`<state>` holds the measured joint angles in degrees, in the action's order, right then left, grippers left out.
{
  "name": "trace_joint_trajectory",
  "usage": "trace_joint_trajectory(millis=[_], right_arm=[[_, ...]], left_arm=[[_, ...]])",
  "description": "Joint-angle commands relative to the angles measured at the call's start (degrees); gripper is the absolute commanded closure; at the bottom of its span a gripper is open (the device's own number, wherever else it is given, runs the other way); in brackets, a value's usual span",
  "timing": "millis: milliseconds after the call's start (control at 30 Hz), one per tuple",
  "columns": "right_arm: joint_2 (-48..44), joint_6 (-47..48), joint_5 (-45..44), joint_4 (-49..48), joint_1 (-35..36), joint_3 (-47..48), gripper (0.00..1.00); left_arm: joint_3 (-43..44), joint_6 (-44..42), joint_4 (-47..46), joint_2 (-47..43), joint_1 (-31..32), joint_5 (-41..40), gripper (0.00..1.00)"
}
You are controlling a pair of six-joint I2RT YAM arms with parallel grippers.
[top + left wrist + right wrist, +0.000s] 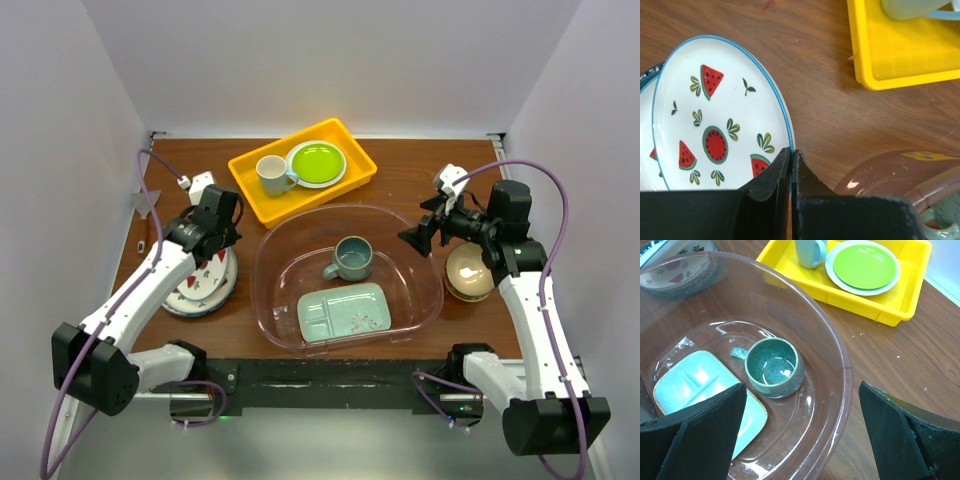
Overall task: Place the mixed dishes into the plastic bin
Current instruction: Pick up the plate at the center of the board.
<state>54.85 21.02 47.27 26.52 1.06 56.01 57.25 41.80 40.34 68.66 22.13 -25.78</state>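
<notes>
The plastic bin [285, 235], clear with a faint pink tint and rounded, sits at the middle of the worktop [400, 165]. Inside it, a dark teal mug [353, 257] stands upright with its handle to the left. Just nearer, a mint-green divided tray [345, 312] lies flat on the bin's floor. Left of the bin and outside it, a white plate [725, 125] with a blue edge and watermelon motifs overlaps a like-patterned plate [649, 135]. Its rim is pinched between the left gripper's [791, 162] fingers [771, 177]. A tan bowl [468, 270] stands upright just right of the bin.

Wood table [410, 175]; bin [290, 255], yellow tray [358, 160], plates [205, 287], bowls [468, 272]
</notes>
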Motion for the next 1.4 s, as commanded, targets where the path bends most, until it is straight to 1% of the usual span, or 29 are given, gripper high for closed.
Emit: trace_joint_trajectory(millis=[0,400,1067,1233,1367], right_arm=[[-0.1,0.7,0.5,-0.2,-0.2,1.6,0.01],[0.2,0.5,1.2,-0.3,-0.3,1.3,0.01],[0.4,0.7,3.4,-0.9,-0.1,0.8,0.01],[1.4,1.1,6.5,-0.9,0.7,0.8,0.01],[2.8,1.0,6.9,-0.2,3.0,2.8,0.02]], left_arm=[[4.4,-2.6,-3.9,-3.3,-0.4,-0.8,1.0],[8.3,-4.4,-2.5,-6.3,-0.4,-2.0,1.0],[12.2,-2.8,-3.1,-9.6,-0.4,-1.3,1.0],[14.3,-2.1,-3.3,-9.7,-0.4,-0.7,1.0],[16.2,-1.5,-3.6,-9.3,-0.4,0.2,1.0]])
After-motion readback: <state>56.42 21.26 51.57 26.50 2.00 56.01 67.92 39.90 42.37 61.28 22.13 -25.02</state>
